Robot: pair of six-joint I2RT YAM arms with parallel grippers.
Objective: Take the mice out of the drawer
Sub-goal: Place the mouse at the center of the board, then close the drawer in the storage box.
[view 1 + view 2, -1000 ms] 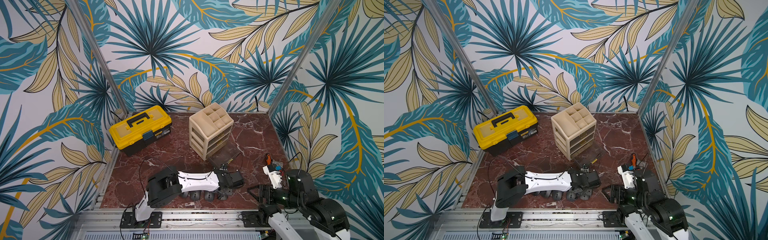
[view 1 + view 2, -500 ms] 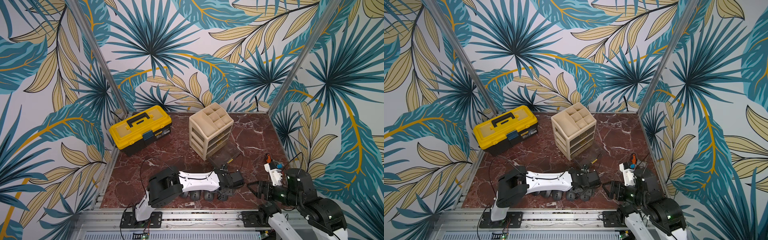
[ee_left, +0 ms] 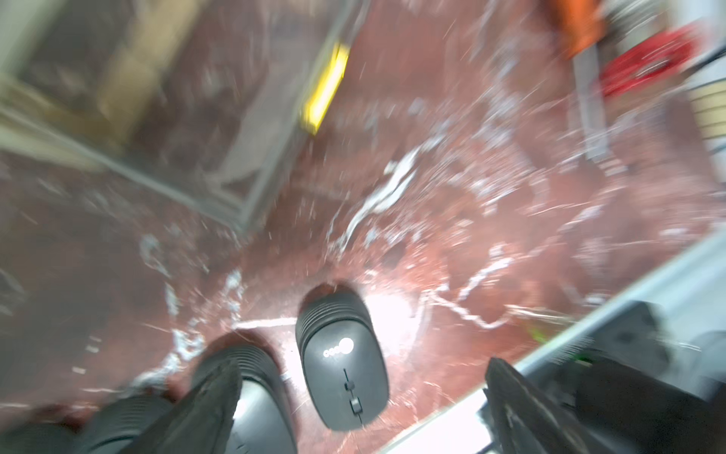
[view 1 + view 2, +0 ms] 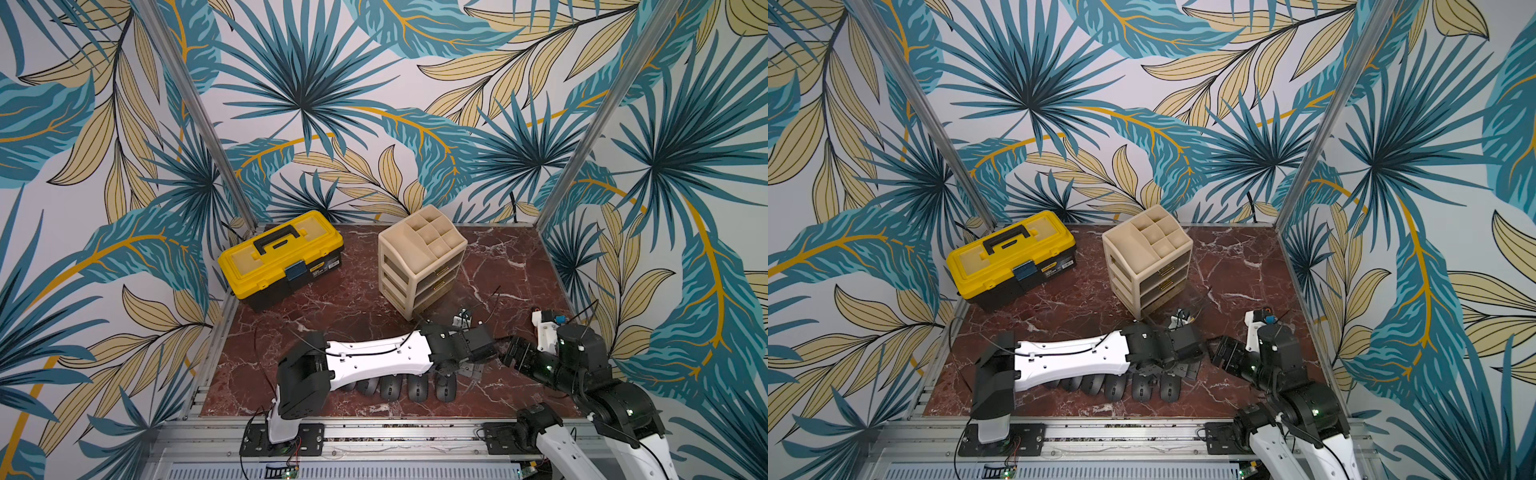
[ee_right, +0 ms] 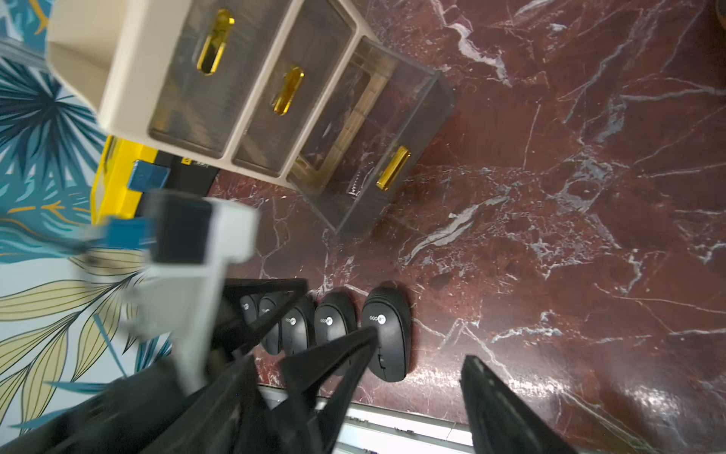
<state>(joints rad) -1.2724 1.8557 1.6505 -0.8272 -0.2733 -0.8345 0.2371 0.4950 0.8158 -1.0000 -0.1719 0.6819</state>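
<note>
Several black mice (image 4: 445, 388) (image 4: 1169, 388) lie side by side in a row near the table's front edge. My left gripper (image 3: 359, 377) (image 4: 463, 370) hovers open over the right-end mouse (image 3: 343, 361), touching nothing; a second mouse (image 3: 255, 393) sits partly behind one finger. My right gripper (image 5: 419, 348) (image 4: 509, 353) is open and empty just right of the row's end mouse (image 5: 387, 334). The bottom drawer (image 5: 377, 129) (image 4: 442, 309), clear grey with a gold handle, is pulled out, and no mouse shows inside it.
A beige drawer organiser (image 4: 419, 257) stands mid-table with its two upper drawers shut. A yellow toolbox (image 4: 282, 257) sits at the back left. The left arm's white link (image 4: 374, 359) lies above the row of mice. An aluminium rail (image 4: 374, 422) runs along the front edge.
My left gripper's jaws have spread wide above the right-end mouse. The right gripper has moved a little away from the front edge, closer to the left gripper.
</note>
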